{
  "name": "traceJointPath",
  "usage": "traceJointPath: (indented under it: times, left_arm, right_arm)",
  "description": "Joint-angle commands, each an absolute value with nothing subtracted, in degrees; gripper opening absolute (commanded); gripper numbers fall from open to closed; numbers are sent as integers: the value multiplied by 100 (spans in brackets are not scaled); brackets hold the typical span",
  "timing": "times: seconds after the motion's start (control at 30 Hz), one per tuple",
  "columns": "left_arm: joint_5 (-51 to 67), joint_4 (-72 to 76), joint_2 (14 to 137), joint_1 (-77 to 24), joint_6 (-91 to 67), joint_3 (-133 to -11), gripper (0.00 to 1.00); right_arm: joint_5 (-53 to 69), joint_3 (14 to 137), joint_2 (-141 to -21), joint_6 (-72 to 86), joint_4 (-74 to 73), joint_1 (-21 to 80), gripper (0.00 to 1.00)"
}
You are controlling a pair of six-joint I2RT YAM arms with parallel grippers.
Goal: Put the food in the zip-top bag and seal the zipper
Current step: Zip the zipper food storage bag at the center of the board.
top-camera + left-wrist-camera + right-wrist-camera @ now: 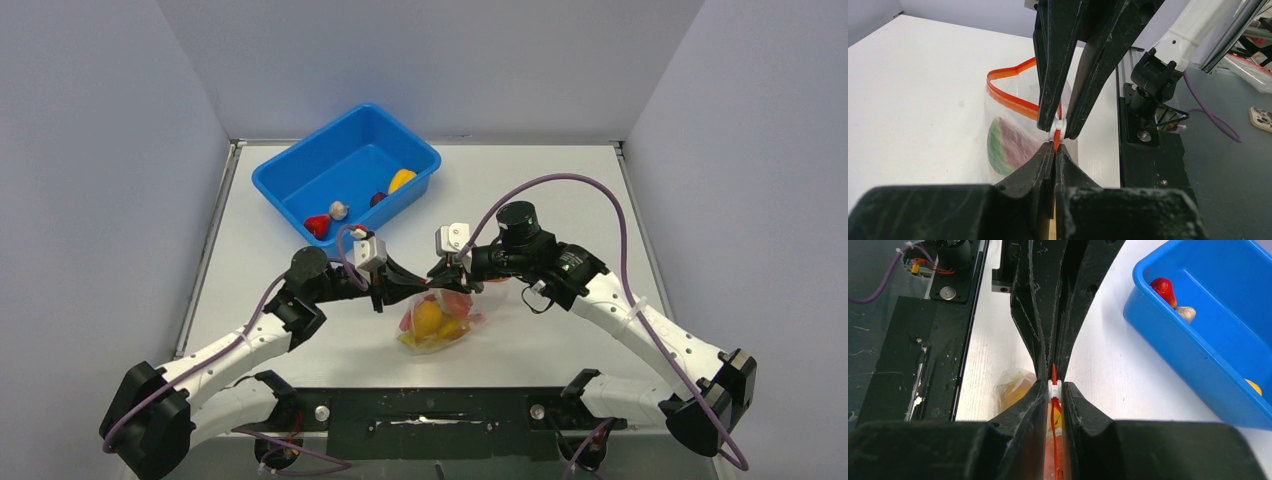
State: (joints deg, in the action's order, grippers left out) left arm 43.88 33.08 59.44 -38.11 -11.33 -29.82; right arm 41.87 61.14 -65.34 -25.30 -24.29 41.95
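Two claws meet tip to tip above the bench [560, 190], both clenched on the zipper [1009, 100] of the zip-top bag [440, 322]. We see the left claw [1054, 149] pinching the red-orange strip flat between its fingers. The right claw [1054, 386], directly facing it, grips the same strip at a small white slider [1054, 388]. Beyond the pinch, the left wrist view shows the strip bowing apart in a loop, leaving that stretch of the mouth open. The bag sits between the two arms, near the bench's front edge, and bulges with food [428, 318] in yellow and orange. A pink slice with a green rind [1004, 145] presses against its clear wall. Well apart, toward the back left, a blue tub [300, 165] holds a red piece [318, 226], a white garlic [339, 210], a dark red piece [378, 199] and a yellow piece [402, 180].
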Motion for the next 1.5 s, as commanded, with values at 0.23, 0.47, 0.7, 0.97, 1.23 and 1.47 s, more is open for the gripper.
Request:
traceJointPath:
  times: [0.23, 0.47, 0.7, 0.97, 1.23, 1.47]
  left_arm:
    - [4246, 3476, 5360, -3565, -1007, -2916, 0]
    - [4282, 3239, 5249, -3463, -1080, -2953, 0]
    - [4154, 2838, 5072, -3428, -947, -2986, 0]
    - [4468, 3018, 5203, -3399, -1074, -3103, 41]
    - [4625, 2878, 5425, -3401, -789, -3328, 54]
    - [4716, 2921, 5686, -3396, -730, -3551, 52]
  right_arm:
    - [3969, 6267, -6271, -2982, -3165, 3740, 0]
    - [3783, 6268, -6133, -3099, -3301, 3596, 0]
    - [3680, 6416, -6072, -3403, -3604, 3577, 0]
    - [4318, 6259, -6068, -3303, -3156, 3598, 0]
    - [4546, 6211, -6095, -3262, -3011, 3601, 0]
    - [4592, 6166, -6152, -3229, -2861, 3634, 0]
